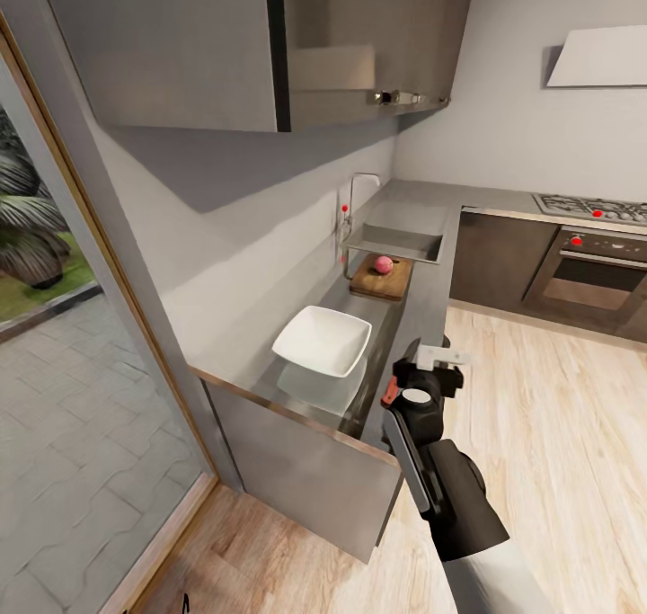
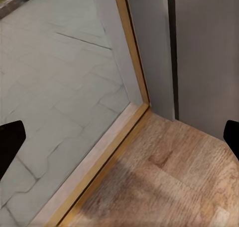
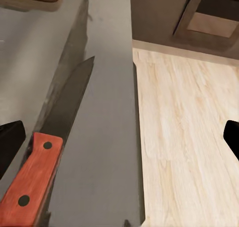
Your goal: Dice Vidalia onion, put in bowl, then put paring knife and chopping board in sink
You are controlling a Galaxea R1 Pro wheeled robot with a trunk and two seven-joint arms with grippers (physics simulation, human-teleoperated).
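Right gripper point(image 3: 119, 137) spread wide over counter point(image 3: 107, 87) edge; knife point(image 3: 47, 152) lies flat between fingers, nearer one, ungripped. Left gripper point(image 2: 119, 137) spread too.

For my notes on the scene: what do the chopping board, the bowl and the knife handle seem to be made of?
Chopping board: brown, likely wood. Bowl: smooth, evenly white, perhaps ceramic or plastic. Paring knife handle: red-orange with two dark rivets, material unclear.

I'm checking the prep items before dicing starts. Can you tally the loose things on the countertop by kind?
Shallow white squarish bowl: 1
Dark brown wooden chopping board: 1
Pinkish round onion on the board: 1
Red-orange-handled paring knife: 1
Total: 4
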